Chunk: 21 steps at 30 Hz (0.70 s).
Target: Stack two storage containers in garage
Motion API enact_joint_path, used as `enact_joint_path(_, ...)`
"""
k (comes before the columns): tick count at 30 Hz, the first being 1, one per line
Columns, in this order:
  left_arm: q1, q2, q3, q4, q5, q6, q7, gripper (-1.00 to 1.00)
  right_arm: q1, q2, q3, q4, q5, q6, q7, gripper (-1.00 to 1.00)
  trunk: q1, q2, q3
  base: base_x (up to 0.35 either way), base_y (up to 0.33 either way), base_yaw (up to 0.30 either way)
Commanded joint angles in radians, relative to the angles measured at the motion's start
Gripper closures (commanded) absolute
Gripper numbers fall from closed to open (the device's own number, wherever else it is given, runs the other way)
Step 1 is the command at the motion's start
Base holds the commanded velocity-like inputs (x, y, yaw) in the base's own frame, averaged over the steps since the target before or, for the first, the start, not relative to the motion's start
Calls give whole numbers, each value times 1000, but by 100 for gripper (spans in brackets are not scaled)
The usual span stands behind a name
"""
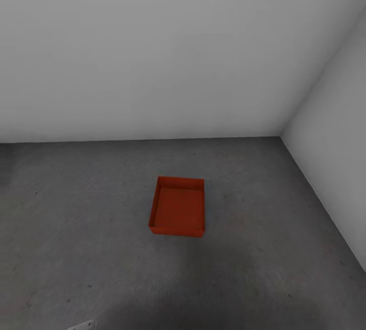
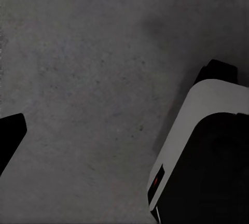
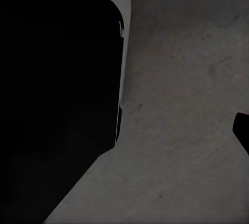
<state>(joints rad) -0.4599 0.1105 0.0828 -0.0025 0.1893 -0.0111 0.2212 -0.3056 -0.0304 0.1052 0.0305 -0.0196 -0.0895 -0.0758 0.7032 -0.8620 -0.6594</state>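
Head view: one orange-red storage container point(image 1: 178, 207) sits flat on the dark grey floor point(image 1: 264, 248) of the garage, open side up, nothing inside it. It stands near the corner where the back white wall point(image 1: 152, 50) meets the right-hand white wall point(image 1: 335, 167), but well apart from both. Its long axis runs roughly away from the camera, turned slightly. Inside looks plain red at this resolution; ribbing too fine to make out. No label, brand or writing readable on the bin, the walls or the floor.

A small pale fragment point(image 1: 81, 326) pokes in at the bottom edge of the head view; can't tell what it is.

Left wrist view: mottled concrete floor, with the robot's white-and-black base point(image 2: 207, 151) alongside. A tiny red mark point(image 2: 155, 181) sits on the base's edge, too small to read. One dark finger point(image 2: 9, 136) of the left end effector shows at the frame edge; the other finger is out of frame, so released or clenched can't be told.

Right wrist view: same floor, with the base's black body and white trim point(image 3: 124, 37). A sliver of dark finger point(image 3: 243, 130) at the edge; right end effector state can't be told either. Nothing visible in either grip.
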Motion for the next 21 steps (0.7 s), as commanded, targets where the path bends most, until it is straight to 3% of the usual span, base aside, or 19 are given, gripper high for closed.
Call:
enact_joint_path(1, 0, 0, 8, 0, 1, -1, 1, -100, -1, 0, 8, 3, -2, -5, -3, -100, -4, 7, 3, 0, 0, 0)
enact_joint_path(21, 0, 0, 7, 1, 1, -1, 1, -100, -1, -5, 8, 3, -3, -9, -16, -100, -81, 147, 65, 0, 0, 0)
